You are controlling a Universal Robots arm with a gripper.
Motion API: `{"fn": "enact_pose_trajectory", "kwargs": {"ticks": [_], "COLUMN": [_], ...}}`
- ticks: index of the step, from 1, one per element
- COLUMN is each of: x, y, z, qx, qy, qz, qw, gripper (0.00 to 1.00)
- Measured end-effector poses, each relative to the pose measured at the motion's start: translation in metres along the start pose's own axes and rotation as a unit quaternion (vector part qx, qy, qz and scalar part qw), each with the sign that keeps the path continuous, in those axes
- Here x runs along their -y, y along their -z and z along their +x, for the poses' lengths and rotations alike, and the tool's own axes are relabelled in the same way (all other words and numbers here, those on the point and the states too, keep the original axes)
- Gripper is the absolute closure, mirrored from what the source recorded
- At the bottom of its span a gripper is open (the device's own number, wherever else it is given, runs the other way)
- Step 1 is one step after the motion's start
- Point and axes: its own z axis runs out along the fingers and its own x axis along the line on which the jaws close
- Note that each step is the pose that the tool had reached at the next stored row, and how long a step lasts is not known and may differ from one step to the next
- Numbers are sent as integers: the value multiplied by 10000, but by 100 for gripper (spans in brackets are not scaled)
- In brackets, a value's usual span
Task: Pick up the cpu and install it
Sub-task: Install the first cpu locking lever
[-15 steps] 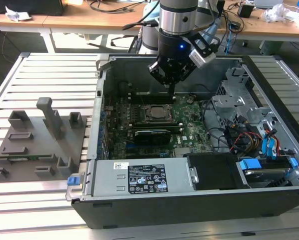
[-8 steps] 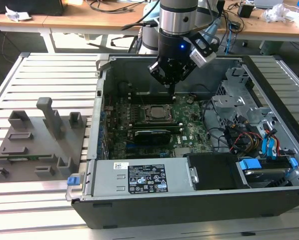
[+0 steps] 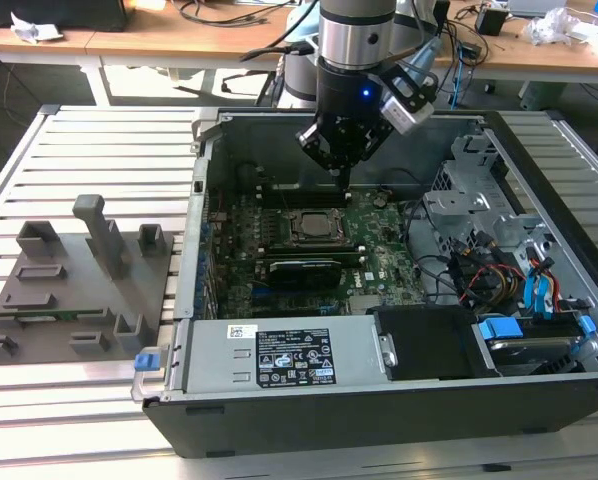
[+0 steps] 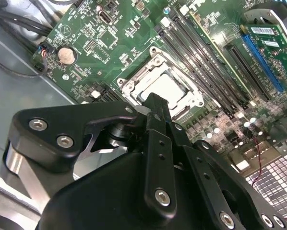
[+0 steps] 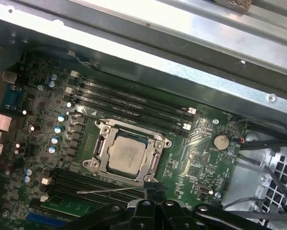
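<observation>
One small flat square silvery cpu (image 5: 127,156) lies flat, face up, in the metal-framed motherboard socket (image 5: 101,160), edges parallel to the frame; square, no long axis. Placement appears done. Black gripper (image 3: 344,172) hovers above, just beside the socket, carrying nothing; its fingers are shut.

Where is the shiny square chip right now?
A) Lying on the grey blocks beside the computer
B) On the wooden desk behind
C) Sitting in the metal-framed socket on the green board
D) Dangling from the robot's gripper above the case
C: in both wrist views the cpu lies flat inside the socket frame on the motherboard, with the gripper just beside it.
</observation>
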Motion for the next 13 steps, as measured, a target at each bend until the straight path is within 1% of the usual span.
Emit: {"fn": "enact_pose_trajectory", "kwargs": {"ticks": [2, 3, 6, 8, 13], "x": [0, 0, 0, 0, 0], "y": [0, 0, 0, 0, 0], "z": [0, 0, 0, 0, 0], "qx": [5, 14, 29, 33, 33], "qy": [90, 252, 533, 600, 601], "qz": [-5, -12, -25, -28, -29], "qw": [10000, 9997, 9986, 9982, 9982], "gripper": [89, 89, 89, 89, 89]}}
